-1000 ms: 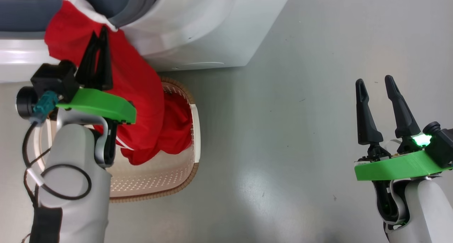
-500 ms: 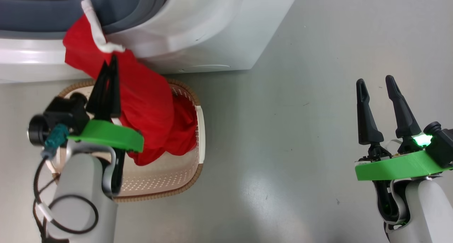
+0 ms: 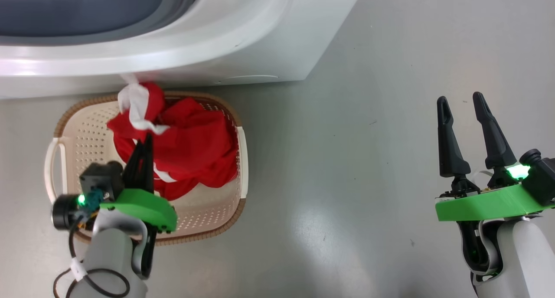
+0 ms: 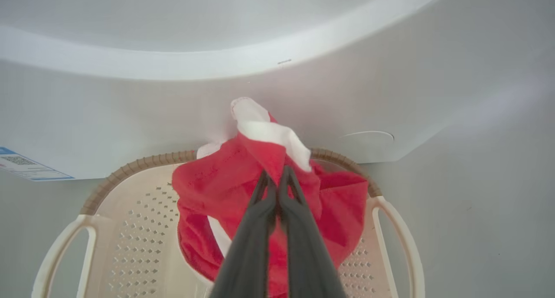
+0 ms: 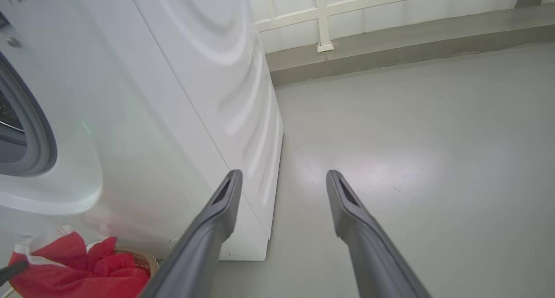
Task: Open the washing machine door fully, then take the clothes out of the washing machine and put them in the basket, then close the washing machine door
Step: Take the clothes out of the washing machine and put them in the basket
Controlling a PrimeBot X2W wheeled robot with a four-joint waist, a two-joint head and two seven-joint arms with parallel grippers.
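We see the red garment (image 3: 190, 146) bunched into a soft, crumpled heap inside the basket (image 3: 84, 135), filling its far right part, just below the front of the washing machine (image 3: 225, 42). The cloth is bright red with a matte, finely knitted look, and a band of white trim (image 3: 135, 103) twists up from the top of the heap towards the machine's lower panel. In the left wrist view the garment (image 4: 208, 189) peaks where the left gripper (image 4: 274, 178) meets it: the two long dark fingers are pressed together, with a fold of red fabric and its white edge pinched at their tips. The basket (image 4: 138, 228) is cream plastic, its walls and bottom pierced with rows of small holes, with a brown woven-look rim and a pale loop handle at each side. The washing machine is smooth, glossy white with a rounded, bulging front, and a grey rubber gasket (image 3: 175, 1) curves around its opening. A small blue-edged label (image 4: 27, 168) sits low on its panel. The right gripper (image 3: 459, 99) hangs well apart from the basket over the bare grey floor (image 3: 347, 168), its tapered fingers spread wide with nothing between them. From its wrist we catch the garment (image 5: 82, 270) low beside the machine (image 5: 173, 94).
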